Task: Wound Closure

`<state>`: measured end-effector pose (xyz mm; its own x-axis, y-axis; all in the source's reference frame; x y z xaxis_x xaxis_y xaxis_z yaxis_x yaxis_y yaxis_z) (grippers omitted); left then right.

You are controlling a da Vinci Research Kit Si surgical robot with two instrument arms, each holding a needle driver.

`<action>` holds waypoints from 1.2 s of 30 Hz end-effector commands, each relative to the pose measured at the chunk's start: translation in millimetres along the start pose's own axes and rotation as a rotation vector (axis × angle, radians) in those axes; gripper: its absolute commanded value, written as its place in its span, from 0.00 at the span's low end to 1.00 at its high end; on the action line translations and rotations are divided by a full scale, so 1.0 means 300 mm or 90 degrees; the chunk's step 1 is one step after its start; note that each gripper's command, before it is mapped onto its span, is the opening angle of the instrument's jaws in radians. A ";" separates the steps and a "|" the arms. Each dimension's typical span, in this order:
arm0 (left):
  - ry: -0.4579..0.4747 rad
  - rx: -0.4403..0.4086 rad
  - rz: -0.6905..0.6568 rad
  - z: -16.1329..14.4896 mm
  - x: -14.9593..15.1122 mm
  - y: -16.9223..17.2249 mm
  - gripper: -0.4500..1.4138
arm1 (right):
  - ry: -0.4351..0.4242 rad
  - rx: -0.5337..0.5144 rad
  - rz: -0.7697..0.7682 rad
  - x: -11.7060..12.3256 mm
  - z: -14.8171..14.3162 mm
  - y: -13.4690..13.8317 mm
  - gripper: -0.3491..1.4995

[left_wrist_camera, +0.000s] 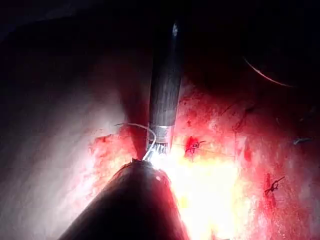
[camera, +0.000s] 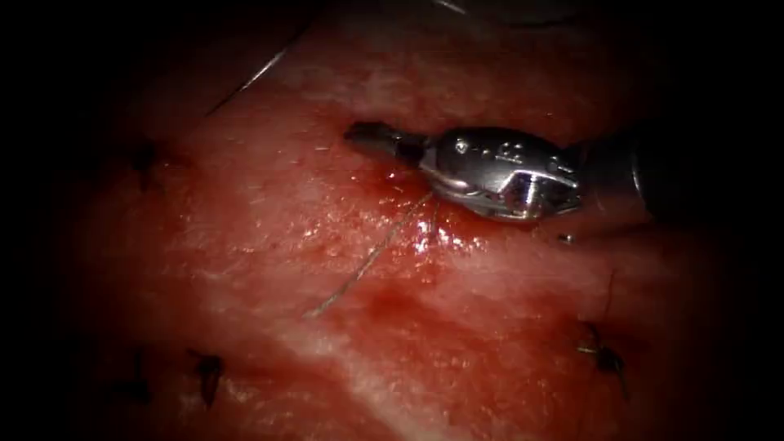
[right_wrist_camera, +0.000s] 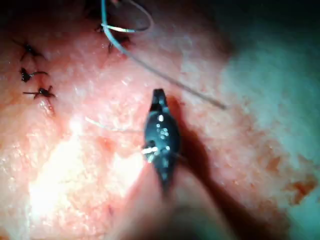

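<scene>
Thread [camera: 367, 263] lies slack on wet tissue [camera: 269, 204], running from beneath my right tool [camera: 367, 137] down and left. Judge it light, limp, slippery with red fluid [camera: 392, 306]; best hold would be on free span clear of tissue. Needle: cannot tell where. My right tool comes in from right, tip low over tissue; jaws look together, nothing seen between them. Tissue soft, glistening, likely tears under hard pinch. Knotted stitches [camera: 603, 353] with cut ends sit well apart. No containers.
</scene>
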<state>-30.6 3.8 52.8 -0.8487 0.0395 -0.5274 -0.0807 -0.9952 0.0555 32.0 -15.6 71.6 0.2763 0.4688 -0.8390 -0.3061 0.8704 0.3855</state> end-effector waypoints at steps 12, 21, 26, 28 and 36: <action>0.002 0.008 0.006 0.009 -0.003 -0.003 0.00 | -0.003 -0.070 -0.011 -0.0043 -0.0152 -0.0022 0.99; -0.036 -0.006 0.011 0.036 -0.007 0.003 0.00 | -0.017 -0.125 -0.001 -0.0095 -0.0497 -0.0026 0.99; -0.069 -0.037 0.018 0.060 -0.018 0.005 0.13 | -0.017 -0.144 0.000 -0.0111 -0.0607 -0.0100 0.99; -0.090 -0.046 -0.047 0.070 -0.024 0.005 0.62 | -0.016 -0.140 0.001 -0.0103 -0.0615 -0.0128 0.99; -0.011 -0.065 -0.254 0.068 -0.032 0.000 0.92 | -0.010 -0.130 0.001 -0.0086 -0.0578 -0.0173 0.99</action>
<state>-32.2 5.6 74.4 -0.7611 0.4365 -0.4798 -0.3563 -0.8995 -0.2531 16.2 -23.0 64.7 0.2914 0.4716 -0.8323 -0.4869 0.8220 0.2953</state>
